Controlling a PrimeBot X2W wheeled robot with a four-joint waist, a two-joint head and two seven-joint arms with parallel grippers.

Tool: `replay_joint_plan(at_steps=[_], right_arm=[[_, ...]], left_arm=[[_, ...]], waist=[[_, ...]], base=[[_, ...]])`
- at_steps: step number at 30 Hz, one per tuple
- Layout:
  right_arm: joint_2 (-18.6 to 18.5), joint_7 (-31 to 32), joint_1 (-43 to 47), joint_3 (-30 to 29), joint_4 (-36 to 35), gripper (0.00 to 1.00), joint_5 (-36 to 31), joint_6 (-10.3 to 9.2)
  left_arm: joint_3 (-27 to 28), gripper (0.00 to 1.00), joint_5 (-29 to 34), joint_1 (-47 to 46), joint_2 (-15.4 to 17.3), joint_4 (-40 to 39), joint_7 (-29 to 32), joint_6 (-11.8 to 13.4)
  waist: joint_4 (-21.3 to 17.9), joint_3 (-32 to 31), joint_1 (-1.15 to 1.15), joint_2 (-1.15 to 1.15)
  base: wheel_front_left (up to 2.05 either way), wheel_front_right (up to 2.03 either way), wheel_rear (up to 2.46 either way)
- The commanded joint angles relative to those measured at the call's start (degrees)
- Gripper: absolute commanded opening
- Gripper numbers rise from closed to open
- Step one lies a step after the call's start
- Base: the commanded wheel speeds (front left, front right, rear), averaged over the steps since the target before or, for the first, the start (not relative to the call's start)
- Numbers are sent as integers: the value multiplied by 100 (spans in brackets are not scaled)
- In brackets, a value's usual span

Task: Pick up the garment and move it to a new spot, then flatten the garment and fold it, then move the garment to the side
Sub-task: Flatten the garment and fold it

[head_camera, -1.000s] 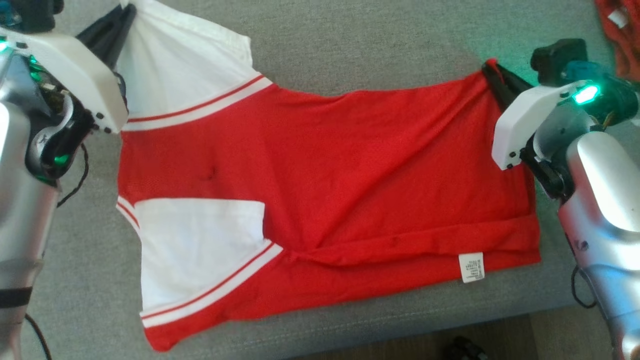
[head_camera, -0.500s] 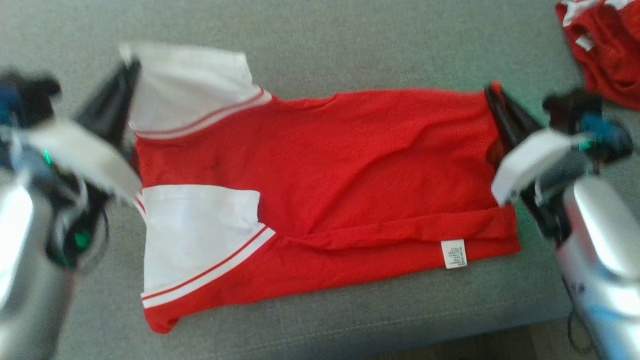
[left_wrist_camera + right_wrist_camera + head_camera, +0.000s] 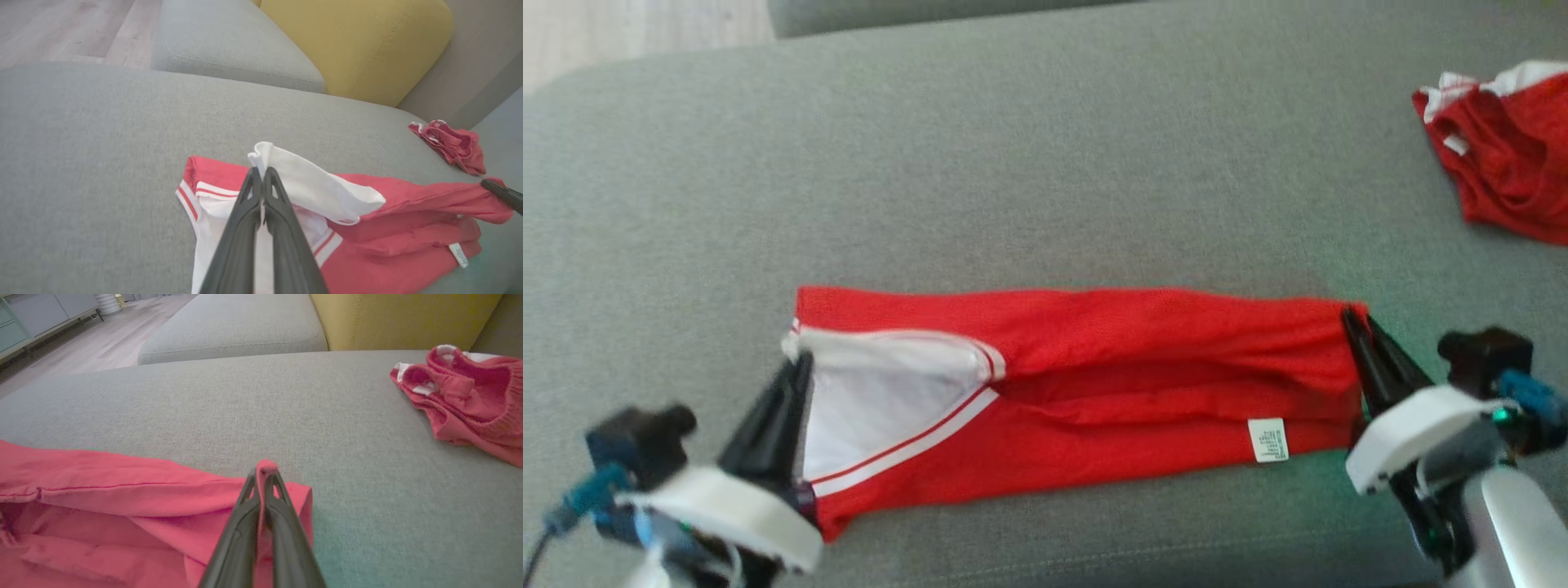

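The garment [image 3: 1094, 367] is red with white panels and red stripes, lying across the grey sofa seat [image 3: 1013, 163] with its far half doubled over toward me. My left gripper [image 3: 796, 367] is shut on the white corner at the garment's left end; in the left wrist view the gripper [image 3: 261, 173] pinches that white fabric [image 3: 310, 183]. My right gripper [image 3: 1352, 314] is shut on the red corner at the right end, and the right wrist view shows red cloth [image 3: 122, 486] caught between the fingertips [image 3: 265, 473]. A white label [image 3: 1267, 439] shows near the front edge.
A second red and white garment [image 3: 1503, 155] lies crumpled at the far right of the seat. A yellow cushion [image 3: 359, 41] and another grey cushion [image 3: 233, 49] stand behind. Wooden floor [image 3: 645, 33] shows at the far left. The seat's front edge runs just below the garment.
Both grippers have drawn the garment's far edge toward me, doubling it into a narrow band. The head camera has shifted too, showing more of the sofa beyond.
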Motion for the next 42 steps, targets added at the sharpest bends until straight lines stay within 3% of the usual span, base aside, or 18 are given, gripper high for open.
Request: replay_joint_plan(at_steps=[1, 9, 11, 12, 13, 14, 15, 28, 42], right_arm=[[-20, 48, 36, -16, -313, 0, -55, -5], [121, 239, 414, -251, -562, 2, -187, -5], [145, 242, 466, -291, -554, 36, -220, -5], [168, 249, 496, -314, -550, 69, -230, -5], [194, 244, 527, -342, -554, 93, -235, -5], [223, 233, 565, -382, -560, 100, -237, -5], [247, 216, 608, -429, -570, 100, -244, -5], [437, 186, 959, -1015, -882, 100, -328, -5], [309, 1545, 187, -795, 106, 100, -386, -5]], left_arm=[[184, 0, -80, -95, 37, -227, -91, 34], [-11, 0, -210, 320, -274, 78, -342, 29], [-48, 0, -237, 347, -347, 222, -409, 8], [-48, 18, -228, 355, -371, 300, -468, 8], [-57, 44, -216, 368, -388, 373, -518, 2], [-61, 84, -228, 390, -419, 426, -567, -6], [-59, 100, -256, 421, -455, 461, -615, -14], [230, 100, -103, 614, -589, 194, -1120, 247], [177, 100, 53, 422, -712, 298, -1190, 352]], waist=[[81, -125, 0, 0], [113, -196, 0, 0], [118, -201, 0, 0], [117, -205, 0, 0], [113, -210, 0, 0], [109, -216, 0, 0], [104, -221, 0, 0], [117, -295, 0, 0], [324, -296, 0, 0]], base=[[0, 0, 0], [0, 0, 0], [0, 0, 0], [0, 0, 0], [0, 0, 0], [0, 0, 0], [0, 0, 0], [0, 0, 0], [0, 0, 0]])
